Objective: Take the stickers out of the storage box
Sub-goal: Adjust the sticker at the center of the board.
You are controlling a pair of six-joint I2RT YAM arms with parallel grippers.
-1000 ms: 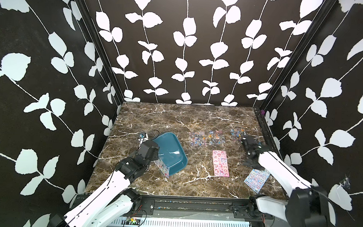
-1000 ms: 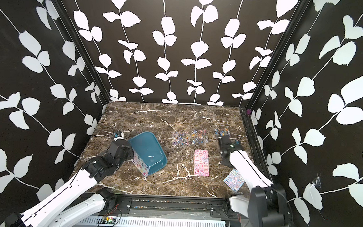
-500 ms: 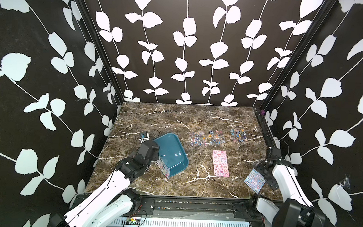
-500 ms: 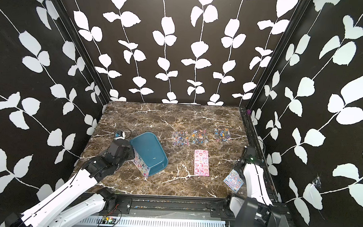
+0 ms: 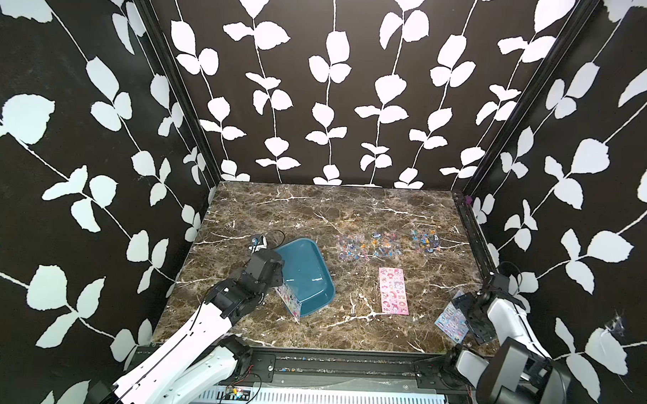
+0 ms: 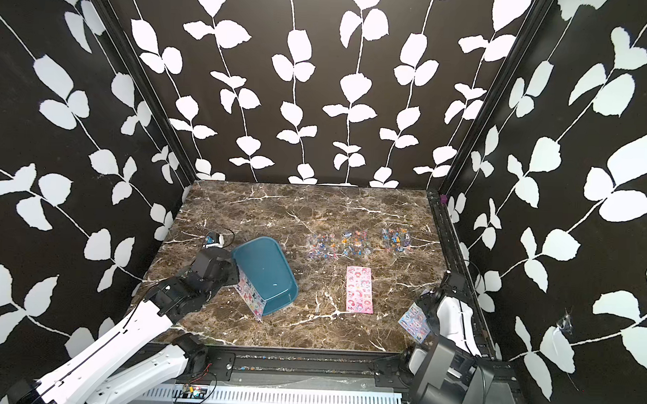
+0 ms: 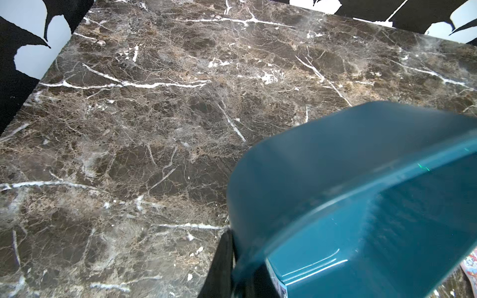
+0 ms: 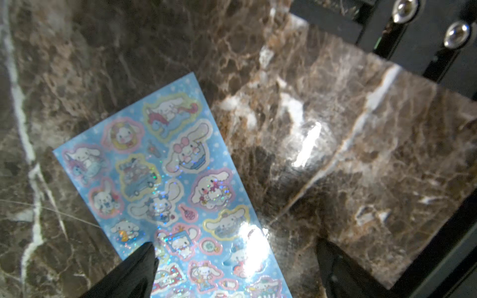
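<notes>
The teal storage box (image 5: 306,270) (image 6: 264,269) stands tilted left of centre, and my left gripper (image 7: 240,255) (image 5: 273,273) is shut on its near-left rim (image 7: 335,196). A pink sticker sheet (image 5: 290,301) (image 6: 251,294) hangs at the box's near-left wall. Out on the table lie three clear sticker sheets (image 5: 354,244) (image 5: 387,244) (image 5: 424,240), a pink sheet (image 5: 393,290) (image 6: 359,290) and a light-blue sheet (image 5: 451,322) (image 8: 170,180). My right gripper (image 8: 236,251) (image 5: 462,313) hovers open over the light-blue sheet's near end, holding nothing.
A small device with a black cable (image 5: 259,241) lies just behind the box's far-left corner. A black frame rail (image 5: 476,234) runs along the table's right edge, close to my right arm. Patterned walls close in three sides.
My right gripper opened wide and drew back from the far-right clear sheet to the near-right corner, over the light-blue sheet. The left gripper kept its hold on the tilted box.
</notes>
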